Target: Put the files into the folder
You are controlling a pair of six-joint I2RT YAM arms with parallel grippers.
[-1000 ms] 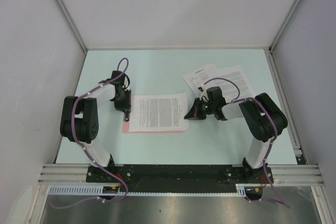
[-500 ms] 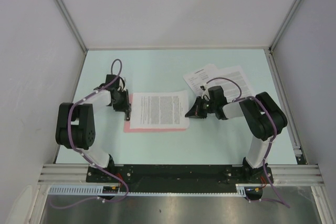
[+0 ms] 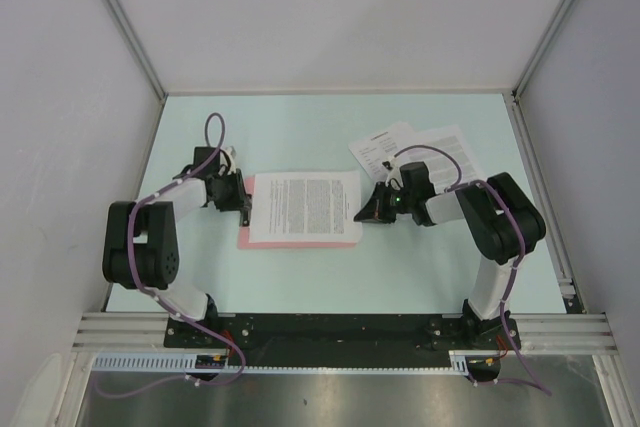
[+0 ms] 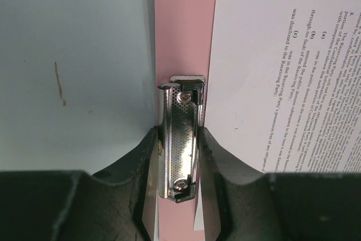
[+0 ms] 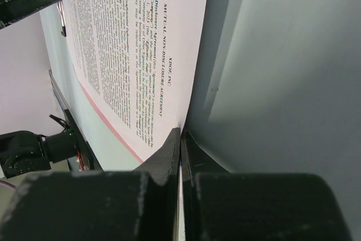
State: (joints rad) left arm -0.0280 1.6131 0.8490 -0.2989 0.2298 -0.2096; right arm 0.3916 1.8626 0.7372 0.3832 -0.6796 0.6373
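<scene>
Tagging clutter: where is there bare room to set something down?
Bare: the table strip behind the folder, and the strip between folder and arm bases. Crowded: mid-table, where the left gripper clamps the clip and the right gripper pinches the sheet; loose sheets fill the far right.

— What's your left camera giving?
— My pincer (image 4: 179, 139) clamps the metal clip (image 4: 179, 156) on the pink folder (image 4: 183, 26); a printed sheet (image 4: 282, 55) lies to its right, pale surface (image 4: 73, 55) left.

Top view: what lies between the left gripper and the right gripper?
One printed sheet, lying on the pink folder, fills the stretch between the left gripper and the right gripper. The top view shows it.
</scene>
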